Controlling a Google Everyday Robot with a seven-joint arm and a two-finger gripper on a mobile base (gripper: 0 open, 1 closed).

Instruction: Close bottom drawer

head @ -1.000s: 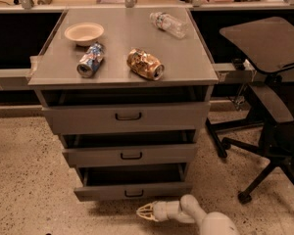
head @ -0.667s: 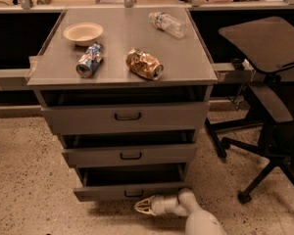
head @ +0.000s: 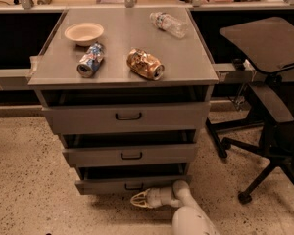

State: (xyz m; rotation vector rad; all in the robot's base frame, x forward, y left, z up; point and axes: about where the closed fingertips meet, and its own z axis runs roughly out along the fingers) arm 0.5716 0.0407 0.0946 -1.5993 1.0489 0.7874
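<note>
gripper (head: 136, 200) low before bottom drawer (head: 108, 185), bare floor (head: 34, 180) left, chair (head: 272, 104) right

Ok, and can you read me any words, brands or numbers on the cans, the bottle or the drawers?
Nothing here can be read as text.
blue can: printed pattern, too blurred to read.
crumpled brown can: print too blurred to read.
water bottle: label too small to read.
bottom drawer: plain front, no marking visible.
gripper, low by the bottom drawer's front: no lettering visible.
</note>
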